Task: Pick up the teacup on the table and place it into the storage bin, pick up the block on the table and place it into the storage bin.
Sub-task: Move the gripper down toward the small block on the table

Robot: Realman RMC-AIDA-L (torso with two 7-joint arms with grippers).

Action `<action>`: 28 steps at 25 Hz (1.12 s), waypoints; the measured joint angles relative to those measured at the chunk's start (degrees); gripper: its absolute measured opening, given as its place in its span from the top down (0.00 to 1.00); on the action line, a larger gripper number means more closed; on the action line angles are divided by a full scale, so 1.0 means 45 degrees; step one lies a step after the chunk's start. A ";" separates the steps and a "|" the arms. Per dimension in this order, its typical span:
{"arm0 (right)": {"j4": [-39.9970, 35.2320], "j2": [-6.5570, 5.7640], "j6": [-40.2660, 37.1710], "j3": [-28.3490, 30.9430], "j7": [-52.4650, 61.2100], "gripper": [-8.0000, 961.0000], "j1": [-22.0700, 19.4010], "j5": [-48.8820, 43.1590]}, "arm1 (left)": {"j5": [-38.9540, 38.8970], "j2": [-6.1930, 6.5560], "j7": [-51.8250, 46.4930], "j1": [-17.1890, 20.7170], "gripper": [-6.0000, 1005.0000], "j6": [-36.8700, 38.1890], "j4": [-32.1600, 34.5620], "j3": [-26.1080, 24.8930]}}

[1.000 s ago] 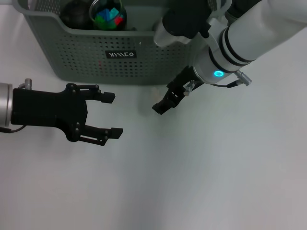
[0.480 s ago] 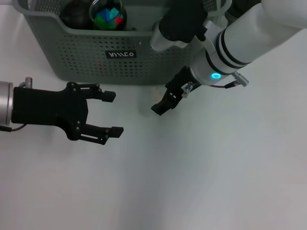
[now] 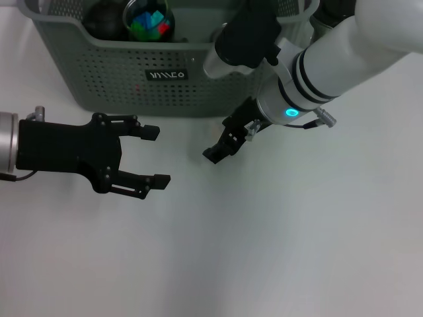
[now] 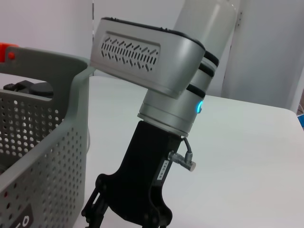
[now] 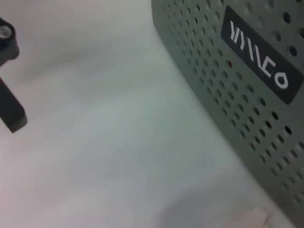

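Head view: storage bin (image 3: 132, 79) sat at the far edge of the table (image 3: 277, 238), label facing the robot. Inside it, a dark round item and a clear container of coloured blocks (image 3: 149, 21). Right gripper (image 3: 221, 146) hung low just in front of the bin's near wall; can't tell its finger state. Left gripper (image 3: 153, 156) was parked on the near left side, fingers apart, empty.

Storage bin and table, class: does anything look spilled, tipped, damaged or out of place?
Nothing stands out. The storage bin sits upright on the table, its contents inside. The open left claw and the right claw hover empty in front of it.
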 joint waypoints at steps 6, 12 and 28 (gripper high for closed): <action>0.0225 -0.0001 0.0389 -0.0282 -0.0012 0.14 0.0007 0.0354 | 0.0000 0.0000 0.0006 0.0001 0.12 0.0000 -0.0016 0.0001; 0.0459 0.0029 0.0768 -0.0487 -0.0013 0.14 0.0008 0.0543 | 0.0001 -0.0014 0.0004 0.0007 0.12 0.0000 -0.0018 0.0000; 0.0921 -0.0019 0.0396 -0.0746 -0.1820 0.14 0.0026 0.3315 | 0.0001 -0.0030 -0.0004 0.0038 0.12 0.0020 0.0016 0.0000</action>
